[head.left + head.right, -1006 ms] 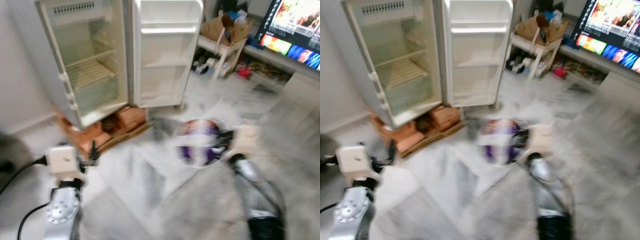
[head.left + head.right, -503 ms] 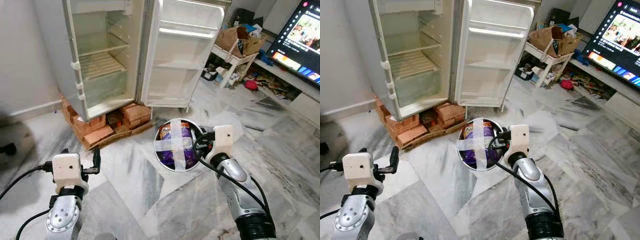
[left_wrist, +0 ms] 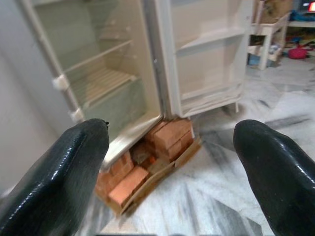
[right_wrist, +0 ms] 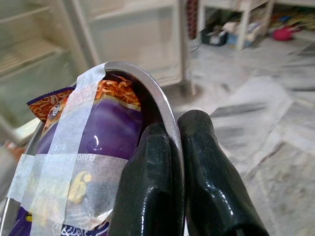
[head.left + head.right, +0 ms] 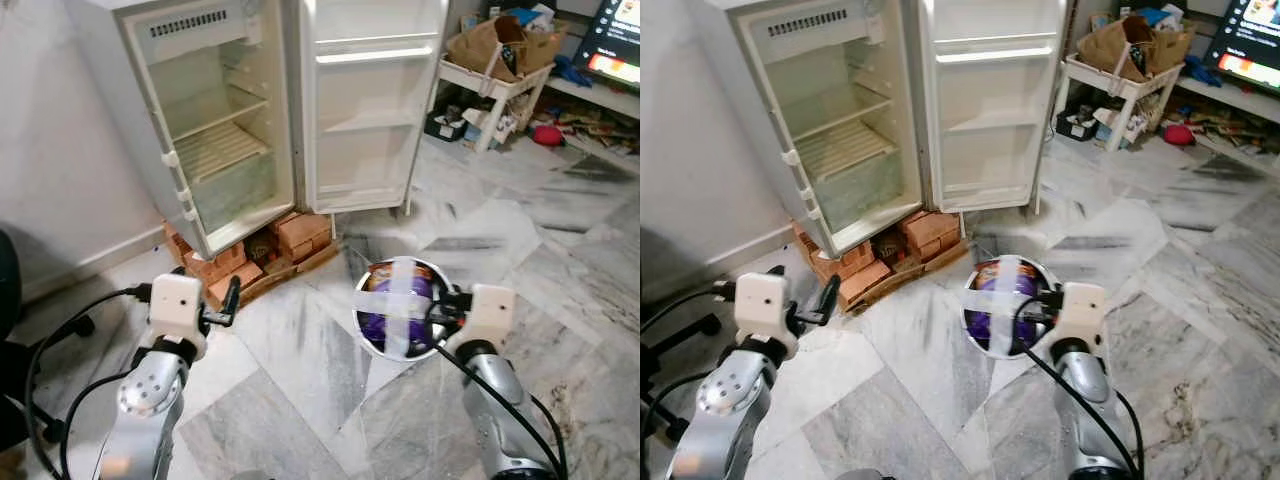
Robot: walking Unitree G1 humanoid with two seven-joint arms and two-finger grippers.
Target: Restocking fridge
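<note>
Fridge [image 5: 240, 120]: door open, on bricks [image 5: 255, 255] | right gripper [image 4: 170, 147]: fingers pinched on rim of steel bowl [image 5: 400, 308], taped purple packet [image 4: 93, 147] inside, before fridge | left gripper [image 3: 170, 147]: fingers wide apart, empty, facing fridge

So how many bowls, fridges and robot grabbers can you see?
Metal bowl, taped, purple packet inside: 1
Fridge, door open: 1
Grippers: 2, the left gripper and the right gripper
Total: 4
</note>
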